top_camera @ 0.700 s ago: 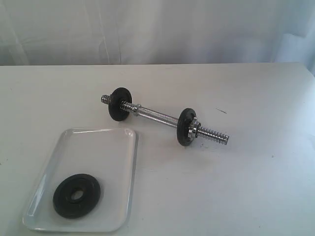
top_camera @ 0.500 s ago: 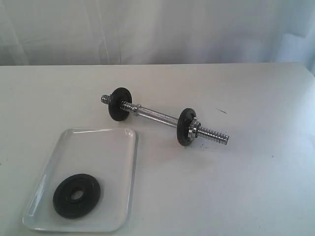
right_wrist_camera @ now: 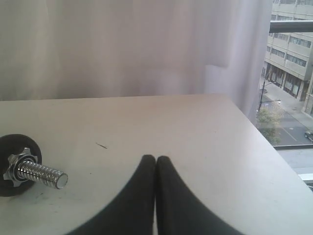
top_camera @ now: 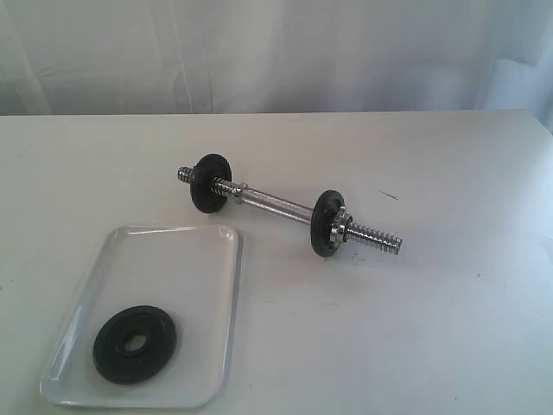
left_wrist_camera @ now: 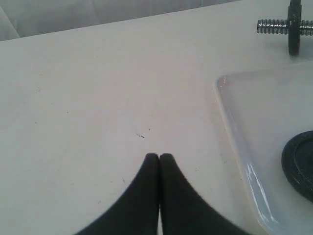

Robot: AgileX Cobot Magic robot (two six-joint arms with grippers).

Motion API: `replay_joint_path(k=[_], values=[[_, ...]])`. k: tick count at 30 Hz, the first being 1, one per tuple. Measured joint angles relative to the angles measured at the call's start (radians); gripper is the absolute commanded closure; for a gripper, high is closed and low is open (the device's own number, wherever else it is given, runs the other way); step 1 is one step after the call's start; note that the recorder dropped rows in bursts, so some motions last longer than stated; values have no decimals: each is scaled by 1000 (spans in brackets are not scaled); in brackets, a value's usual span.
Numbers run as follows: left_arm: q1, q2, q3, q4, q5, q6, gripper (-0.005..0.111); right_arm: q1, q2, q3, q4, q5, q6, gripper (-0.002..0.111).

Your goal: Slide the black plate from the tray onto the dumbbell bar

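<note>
the counter [top_camera: 449, 328] is a flat off-white surface. the tray [top_camera: 164, 268] lies flat on it at the near left. the dumbbell bar [top_camera: 276, 206] lies near the middle, apart from the tray, resting on two black discs [top_camera: 210, 182] that stand upright near its threaded ends.

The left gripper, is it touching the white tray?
Apart. The left wrist view shows the left gripper, shut, with a plain strip of table between its tips and the rim of the tray.
</note>
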Motion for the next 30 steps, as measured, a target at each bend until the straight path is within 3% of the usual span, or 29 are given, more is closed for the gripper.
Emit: replay_joint_path(k=[9, 14, 20, 24, 30], values=[[0, 0, 0, -9, -70, -7, 107, 0, 0, 0, 0, -54, 3, 108], [0, 0, 0, -162, -243, -216, 107, 0, 0, 0, 0, -194, 123, 108], [0, -2, -185, -205, 0, -281, 107, 0, 0, -135, 0, -114, 269, 108], [0, 27, -354, -205, 188, -268, 107, 0, 8, -309, 0, 90, 272, 108], [0, 130, -503, -176, 352, -234, 107, 0, 119, -485, 10, 255, 181, 108]])
